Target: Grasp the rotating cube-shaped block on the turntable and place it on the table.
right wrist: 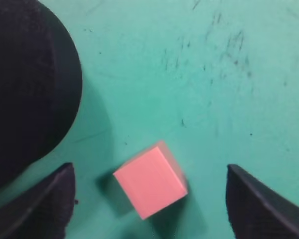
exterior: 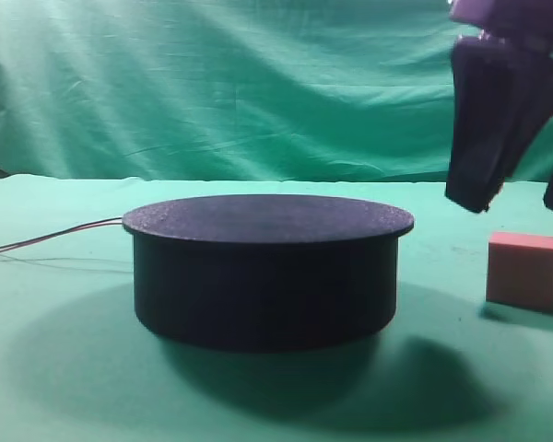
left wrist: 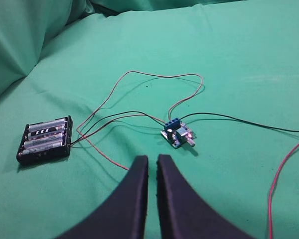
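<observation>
Block [exterior: 523,268] sits on the green table [exterior: 55,387], right of the turntable [exterior: 267,272] and clear of it, so placement looks done. Right gripper [right wrist: 149,199] is released: its fingers [right wrist: 45,204] stand wide on either side of the block, touching nothing. Risk: if that arm swings sideways or dips while leaving, a finger could clip the block and knock it into the turntable's wall or off to the right. Left gripper [left wrist: 152,164] is clenched, empty, parked well apart. Only the left wrist view shows the battery pack [left wrist: 45,140], small control board [left wrist: 177,133] and looping wires [left wrist: 154,77]. Only the right wrist view shows the fingers' clearance around the block. The front view shows just the wires' far end [exterior: 55,238].
</observation>
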### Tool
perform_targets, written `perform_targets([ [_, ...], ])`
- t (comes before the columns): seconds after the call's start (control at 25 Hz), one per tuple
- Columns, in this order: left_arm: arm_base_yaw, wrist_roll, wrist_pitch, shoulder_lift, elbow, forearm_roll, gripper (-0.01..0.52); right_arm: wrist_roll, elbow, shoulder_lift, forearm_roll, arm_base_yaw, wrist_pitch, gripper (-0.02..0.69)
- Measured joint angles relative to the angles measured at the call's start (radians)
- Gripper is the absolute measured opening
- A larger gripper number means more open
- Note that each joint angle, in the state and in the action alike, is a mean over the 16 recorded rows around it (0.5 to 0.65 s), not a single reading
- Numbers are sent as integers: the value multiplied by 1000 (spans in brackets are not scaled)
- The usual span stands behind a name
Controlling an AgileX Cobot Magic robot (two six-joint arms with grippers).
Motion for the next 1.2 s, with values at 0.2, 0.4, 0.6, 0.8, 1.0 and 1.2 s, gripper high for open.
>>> perform_targets([
  [0.2, 0, 0, 0, 0, 0, 0, 0, 64, 9, -158, -46, 0, 73, 26],
  [0.4, 0, 0, 0, 0, 0, 0, 0, 79, 70, -307, -33, 0, 93, 0],
  [0.6, 0, 0, 0, 0, 0, 0, 0, 73, 134, -429, -1, 0, 79, 0],
  [0.8, 0, 0, 0, 0, 0, 0, 0, 19, 176, -508, 19, 0, 58, 0],
  [1.0, 0, 0, 0, 0, 0, 0, 0, -52, 202, -566, 15, -9, 9, 0],
  [1.2, 0, 0, 0, 0, 0, 0, 0, -123, 285, -653, 10, -68, -105, 0],
])
